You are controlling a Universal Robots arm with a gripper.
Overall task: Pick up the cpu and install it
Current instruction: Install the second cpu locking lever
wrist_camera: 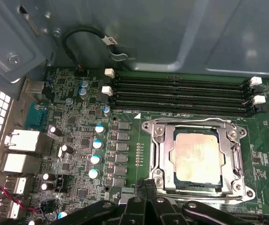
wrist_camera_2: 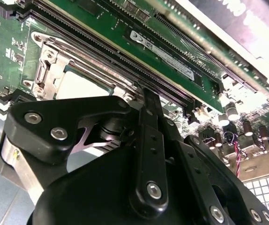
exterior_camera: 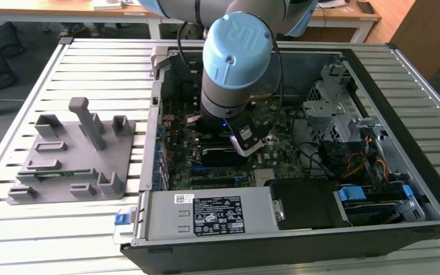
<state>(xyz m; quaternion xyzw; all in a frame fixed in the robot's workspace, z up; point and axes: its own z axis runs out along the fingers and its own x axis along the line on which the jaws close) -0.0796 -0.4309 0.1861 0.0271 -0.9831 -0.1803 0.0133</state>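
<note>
The cpu [wrist_camera: 198,157] is sitting in the socket frame [wrist_camera: 159,154] just beyond the gripper [wrist_camera: 146,197]; the fingers are closed on nothing.

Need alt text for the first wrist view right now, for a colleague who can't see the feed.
The cpu, a square chip with a silver-grey top, sits inside the metal-framed socket on the green motherboard. Four empty memory slots run alongside the socket, and the gripper rises at the frame's edge, close to the socket.
</note>
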